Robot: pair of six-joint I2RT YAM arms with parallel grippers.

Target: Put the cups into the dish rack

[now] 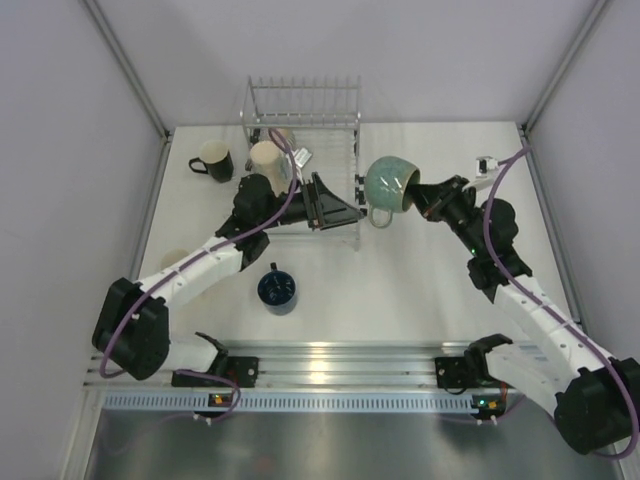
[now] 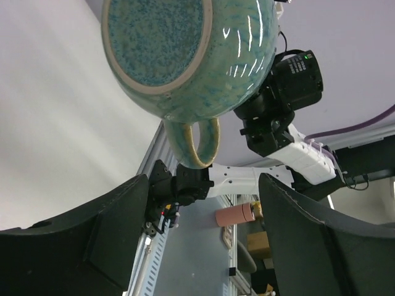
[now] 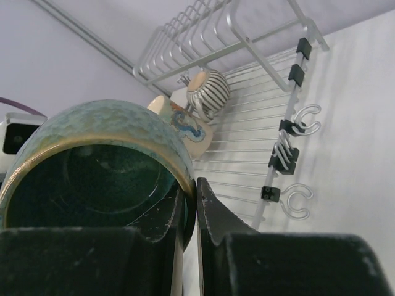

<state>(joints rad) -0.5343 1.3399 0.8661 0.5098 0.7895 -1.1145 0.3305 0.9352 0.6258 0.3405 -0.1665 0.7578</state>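
Observation:
My right gripper (image 1: pixel 422 195) is shut on the rim of the teal-green mug (image 1: pixel 390 186) and holds it in the air just right of the silver wire dish rack (image 1: pixel 345 105). One finger is inside the mug (image 3: pixel 92 166), one outside. In the left wrist view the mug (image 2: pixel 191 49) shows from below, handle down. My left gripper (image 1: pixel 345 213) is open and empty, lying over the rack's right side and pointing at the mug. A tall cream cup (image 1: pixel 266 160) and a ribbed beige cup (image 3: pixel 208 90) lie in the rack. A black mug (image 1: pixel 214 160) and a dark blue cup (image 1: pixel 277 289) stand on the table.
Wire hooks and black clips (image 3: pixel 285 151) line the rack's right edge. A small yellowish cup (image 1: pixel 173 258) stands by the left wall, half hidden by my left arm. The white enclosure walls close in on both sides.

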